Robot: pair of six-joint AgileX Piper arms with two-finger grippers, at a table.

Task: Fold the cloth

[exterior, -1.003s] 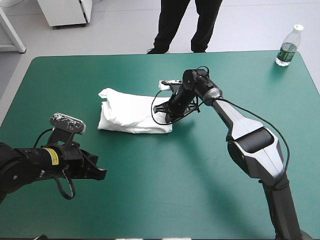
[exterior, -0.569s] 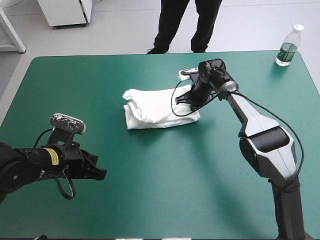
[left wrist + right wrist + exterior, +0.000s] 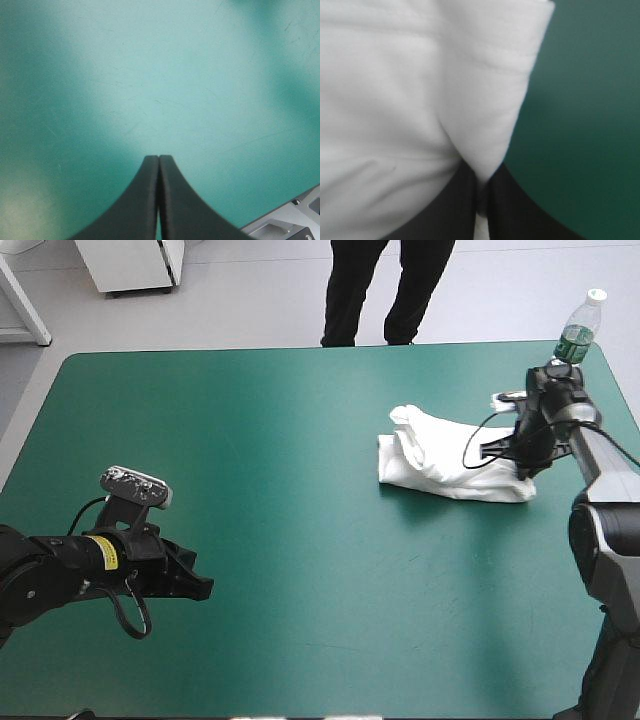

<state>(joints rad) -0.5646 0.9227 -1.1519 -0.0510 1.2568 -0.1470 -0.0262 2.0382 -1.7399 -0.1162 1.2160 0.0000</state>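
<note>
Illumination is bright, even and overhead. On the teal-green table cover [image 3: 300,420] a thin soft shadow lies under the near edge of the white short-sleeved T-shirt [image 3: 450,455] bundle, beside the right gripper [image 3: 525,455]. A broader one lies beneath the left gripper [image 3: 195,585]. Ahead of the left gripper's black fingers [image 3: 145,200] the cover carries a pale glare patch, dimming to either side. Between the right gripper's fingers [image 3: 455,210] the T-shirt reads near-white, folds marked only by faint grey shading.
</note>
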